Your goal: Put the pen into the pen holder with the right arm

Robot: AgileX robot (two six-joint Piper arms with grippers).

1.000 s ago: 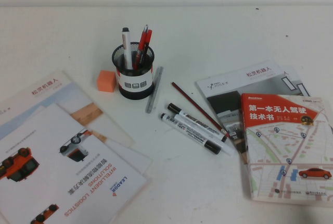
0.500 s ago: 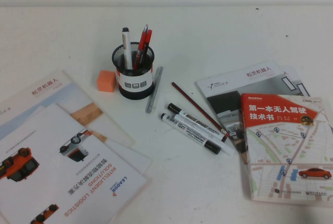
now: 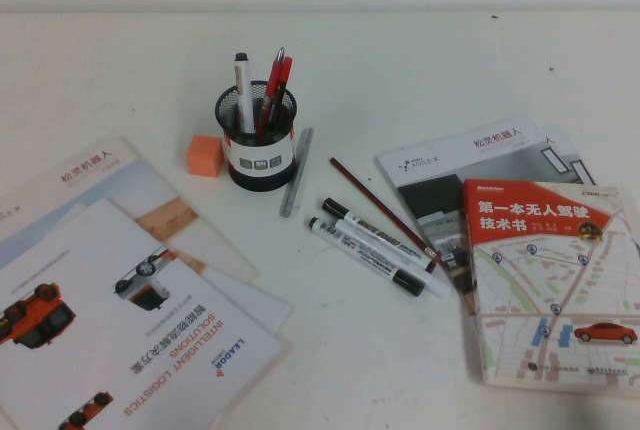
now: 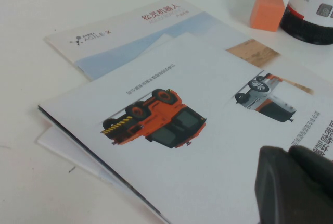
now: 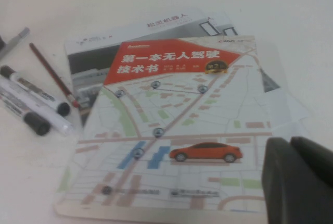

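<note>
The black mesh pen holder (image 3: pixel 257 140) stands left of centre on the table with several pens in it; its lower part also shows in the left wrist view (image 4: pixel 312 15). Two white-barrelled markers with black caps and ends (image 3: pixel 378 236) (image 3: pixel 364 256) lie side by side right of it, with a plain white marker (image 3: pixel 392 260) between them. They show in the right wrist view (image 5: pixel 35 89) at the edge. My right gripper (image 5: pixel 289 143) is shut and empty over the map book (image 5: pixel 171 130), apart from the markers. My left gripper (image 4: pixel 287 151) is shut and empty over a brochure (image 4: pixel 171 94). Neither arm shows in the high view.
A slim silver-grey pen (image 3: pixel 296 172) and a dark red pencil (image 3: pixel 380 208) lie by the markers. An orange block (image 3: pixel 204 155) sits left of the holder. Brochures (image 3: pixel 130 320) cover the front left. A map book (image 3: pixel 550 280) on a booklet (image 3: pixel 470 165) lies at the right.
</note>
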